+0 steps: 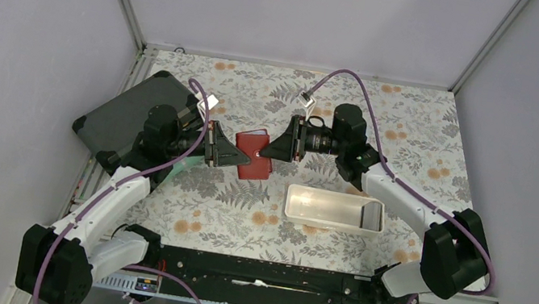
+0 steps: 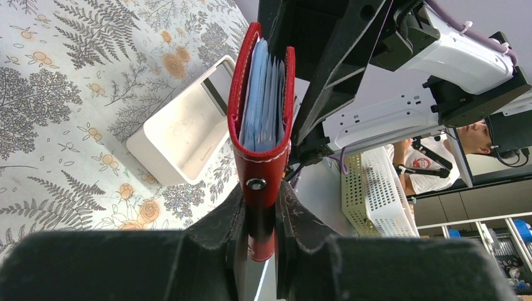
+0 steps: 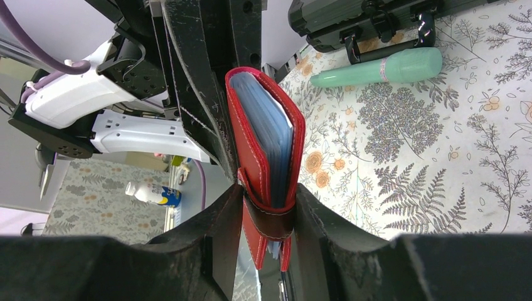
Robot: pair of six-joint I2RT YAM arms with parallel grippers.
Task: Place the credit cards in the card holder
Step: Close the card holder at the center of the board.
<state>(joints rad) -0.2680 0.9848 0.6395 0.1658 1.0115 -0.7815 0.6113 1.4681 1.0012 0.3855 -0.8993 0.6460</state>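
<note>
L gripper (image 2: 260, 216) clamped on red card holder (image 2: 260, 166). R gripper (image 3: 268, 210) pinches its opposite end. Holder is held up over counter (image 1: 224, 210) betw. both arms, w/ bluish clear plastic card sleeves inside.

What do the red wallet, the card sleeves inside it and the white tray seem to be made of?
Wallet: probably leather or imitation leather, matte red, with white stitching along its edges. Card sleeves: likely thin clear plastic, bluish, smooth. Tray: seems hard plastic, white, slightly glossy; metal cannot be excluded.
</note>
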